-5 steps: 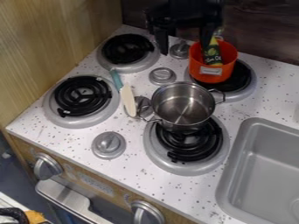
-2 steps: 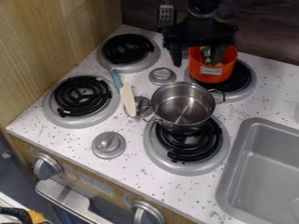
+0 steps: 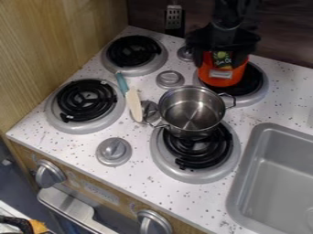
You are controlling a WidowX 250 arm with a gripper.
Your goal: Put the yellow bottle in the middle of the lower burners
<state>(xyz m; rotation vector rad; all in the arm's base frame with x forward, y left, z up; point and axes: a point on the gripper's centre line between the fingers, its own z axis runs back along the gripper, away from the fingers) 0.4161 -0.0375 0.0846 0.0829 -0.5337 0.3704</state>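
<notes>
Along the left: near burner [image 3: 85, 101] and far burner [image 3: 132, 50]. Next, spatula [image 3: 135, 105]. Centre: steel pot [image 3: 191, 109], over part of the near-right burner [image 3: 198, 153]. Far right: my claw [image 3: 218, 57] released, fingers parted around the bottle [image 3: 222, 59]; bottle inside orange pot [image 3: 218, 81]. Near right: sink [image 3: 284, 169].
</notes>
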